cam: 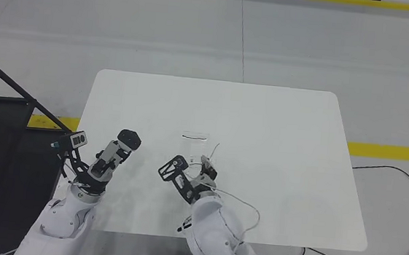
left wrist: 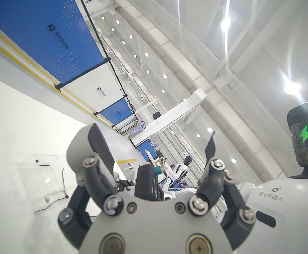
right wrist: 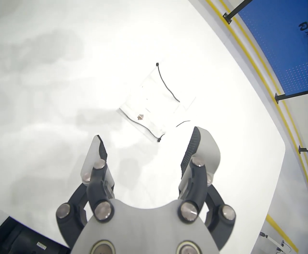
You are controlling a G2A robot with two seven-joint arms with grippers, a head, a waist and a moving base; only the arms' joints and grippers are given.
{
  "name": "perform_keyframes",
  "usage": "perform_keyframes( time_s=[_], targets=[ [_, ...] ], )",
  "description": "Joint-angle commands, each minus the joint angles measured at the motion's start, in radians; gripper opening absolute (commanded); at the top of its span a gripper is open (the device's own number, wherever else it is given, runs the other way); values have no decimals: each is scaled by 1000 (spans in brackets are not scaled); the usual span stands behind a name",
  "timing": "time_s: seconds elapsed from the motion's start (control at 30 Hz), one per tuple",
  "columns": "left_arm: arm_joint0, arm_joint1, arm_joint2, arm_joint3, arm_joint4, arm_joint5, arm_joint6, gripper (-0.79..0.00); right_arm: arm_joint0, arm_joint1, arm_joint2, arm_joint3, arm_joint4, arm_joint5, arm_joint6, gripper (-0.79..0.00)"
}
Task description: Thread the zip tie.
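Observation:
A clear plastic block [right wrist: 154, 105] lies on the white table [cam: 277, 134], also seen as the clear block [cam: 194, 140] and the clear block [left wrist: 39, 178]. One black zip tie [right wrist: 167, 84] rests across the block. A second black zip tie [right wrist: 142, 126] runs along the block's near edge, its head by the corner; this tie [left wrist: 63, 182] also shows from the left wrist. My right gripper [right wrist: 149, 140] hovers open just short of the block, nothing between its fingers. My left gripper [left wrist: 154, 142] is open and empty, tilted upward, left of the block at the left gripper [cam: 126, 141].
The table's front edge [cam: 144, 232] lies just under both arms. A black frame [cam: 4, 81] stands off the table's left side. Yellow floor tape [cam: 392, 152] runs beyond the right side. Bare table stretches to the right and far side of the block.

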Motion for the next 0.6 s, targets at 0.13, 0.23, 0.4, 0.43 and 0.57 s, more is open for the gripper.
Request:
perform_keyframes(
  time_s=[0.13, 0.23, 0.4, 0.43, 0.57],
  targets=[
    [0, 0, 0, 0, 0, 0, 0, 0, 53, -14, 42, 39, 83, 0, 103, -139],
    [0, 0, 0, 0, 0, 0, 0, 0, 84, -19, 51, 82, 104, -17, 122, -148],
    [0, 0, 0, 0, 0, 0, 0, 0, 139, -32, 39, 157, 113, -10, 168, -179],
    [0, 0, 0, 0, 0, 0, 0, 0, 151, -35, 36, 172, 116, -8, 174, -197],
    [0, 0, 0, 0, 0, 0, 0, 0, 197, -49, 27, 230, 140, 12, 180, -222]
  ],
)
